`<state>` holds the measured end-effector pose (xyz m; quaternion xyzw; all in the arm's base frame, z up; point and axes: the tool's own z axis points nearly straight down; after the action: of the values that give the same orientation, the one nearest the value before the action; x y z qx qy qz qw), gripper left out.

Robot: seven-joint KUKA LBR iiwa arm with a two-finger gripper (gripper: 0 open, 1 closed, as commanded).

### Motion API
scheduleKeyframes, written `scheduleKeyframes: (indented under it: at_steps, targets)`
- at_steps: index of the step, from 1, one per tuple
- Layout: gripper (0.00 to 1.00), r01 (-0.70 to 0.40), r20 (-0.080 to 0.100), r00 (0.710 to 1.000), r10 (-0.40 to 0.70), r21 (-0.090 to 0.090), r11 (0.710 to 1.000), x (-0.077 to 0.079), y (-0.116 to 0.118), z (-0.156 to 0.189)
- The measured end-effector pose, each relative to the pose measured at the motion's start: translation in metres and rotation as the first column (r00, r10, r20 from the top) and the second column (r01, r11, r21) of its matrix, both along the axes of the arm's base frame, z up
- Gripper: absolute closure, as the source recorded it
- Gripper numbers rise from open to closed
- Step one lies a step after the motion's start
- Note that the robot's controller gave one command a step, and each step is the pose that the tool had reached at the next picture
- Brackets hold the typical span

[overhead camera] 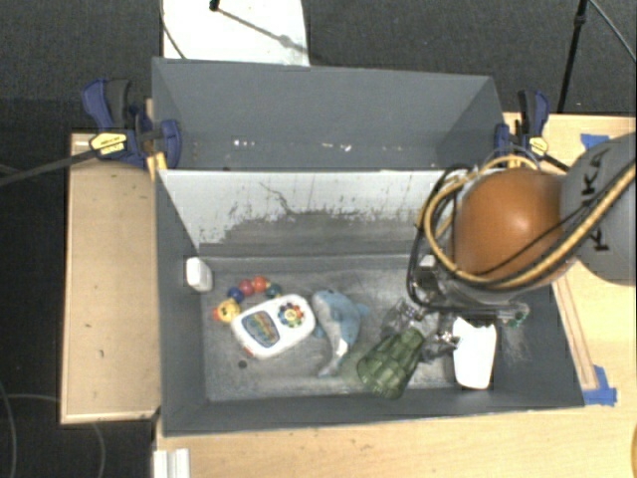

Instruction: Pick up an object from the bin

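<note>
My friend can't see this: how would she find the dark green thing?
In the grey bin, go to its near wall, right of middle, beside the tool. The dark green thing lies between a blue-grey soft toy and a white object; it alone is green.

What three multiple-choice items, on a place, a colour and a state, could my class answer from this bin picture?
1. Where does the small white block lie?
A) at the left end of the bin floor
B) at its right end
C) on the rim

2. What colour is the lumpy thing right of the blue soft toy?
A) red
B) dark green
C) yellow

3. The gripper is
A) outside the bin
B) down inside the bin
C) on the rim

Answers: 1 A, it lies left of the colourful toy. 2 B, it is dark green. 3 B, it is low among the things.
</note>
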<state>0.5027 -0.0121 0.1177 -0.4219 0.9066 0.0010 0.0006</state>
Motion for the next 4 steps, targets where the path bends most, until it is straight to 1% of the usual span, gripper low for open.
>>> scheduleKeyframes:
  at_steps: [1, 2, 3, 4]
  targets:
    - [1.0, 0.006, 0.019, 1.0, -0.005, -0.003, 1.0, 0.023, -0.035, 0.004]
    - [1.0, 0.007, -0.001, 1.0, -0.007, -0.004, 1.0, 0.01, -0.035, -0.026]
    - [1.0, -0.005, 0.003, 1.0, 0.005, 0.002, 1.0, 0.018, -0.03, -0.024]
    - [1.0, 0.005, 0.001, 1.0, -0.005, -0.003, 1.0, 0.019, -0.035, -0.033]
